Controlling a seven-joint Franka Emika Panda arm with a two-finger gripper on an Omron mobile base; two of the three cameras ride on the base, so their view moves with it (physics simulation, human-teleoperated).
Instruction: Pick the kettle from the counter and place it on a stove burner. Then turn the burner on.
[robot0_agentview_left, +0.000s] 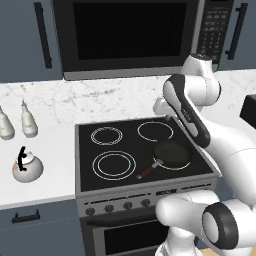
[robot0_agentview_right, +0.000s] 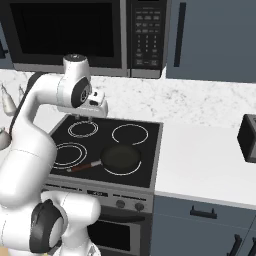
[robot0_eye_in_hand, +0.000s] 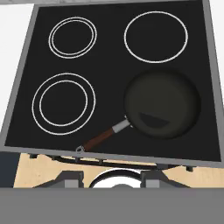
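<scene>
The small whitish kettle (robot0_agentview_left: 27, 167) with its black handle stands upright on the white marble counter (robot0_agentview_left: 52, 145), left of the stove. The large double-ring burner (robot0_agentview_left: 114, 165) (robot0_eye_in_hand: 63, 103) (robot0_agentview_right: 67, 154) at the stove's front left is bare. My gripper (robot0_agentview_right: 82, 116) (robot0_eye_in_hand: 111, 179) hangs above the rear of the cooktop, pointing down, far from the kettle. Its fingertips (robot0_eye_in_hand: 68, 178) stand wide apart with nothing between them. In the left base view my own arm hides the fingers.
A black frying pan (robot0_agentview_left: 171, 154) (robot0_eye_in_hand: 162, 104) with a reddish handle sits on the front right burner. Two pale bottles (robot0_agentview_left: 29, 120) stand behind the kettle. Knobs (robot0_agentview_left: 117, 206) line the stove front. A microwave (robot0_agentview_left: 127, 35) hangs above; a dark toaster (robot0_agentview_right: 248, 137) stands at right.
</scene>
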